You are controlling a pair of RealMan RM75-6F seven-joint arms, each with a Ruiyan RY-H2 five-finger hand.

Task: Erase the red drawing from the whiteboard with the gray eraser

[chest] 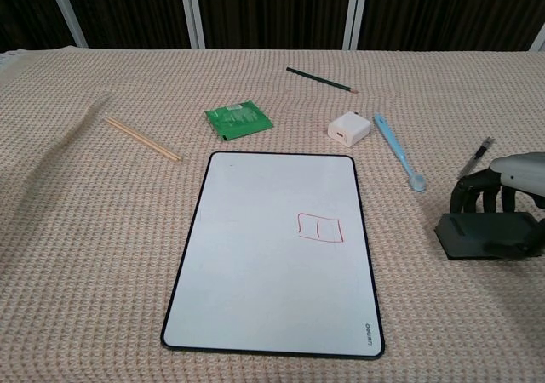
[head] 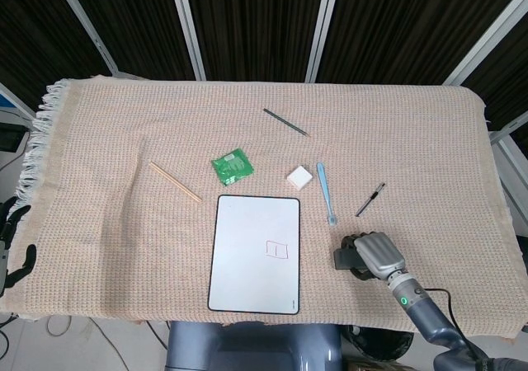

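**Grasping the eraser, before any wiping**

The right hand [chest: 502, 197] rests over the dark gray rectangular eraser [chest: 485, 236], which lies flat on the beige knitted tablecloth [head: 124, 140] to the right of the board and well apart from it. In the chest view the dark fingers [chest: 477, 197] curl down over the eraser's far edge and touch it; whether the grip is fully closed cannot be told, since the thumb side is hidden. The eraser does not appear lifted. The white rectangular whiteboard with a black rim [head: 254, 254] lies near the front edge, and the small red box-shaped drawing [head: 277, 249] sits intact on its right half. The left hand [head: 10, 243] hovers above the table's left margin, fingers apart, holding nothing.

Step in hand, as judged: securing the eraser. The next move calls for a firm hold, a lift, a carry leftward over the drawing, then flat, pressed strokes without shifting the board.
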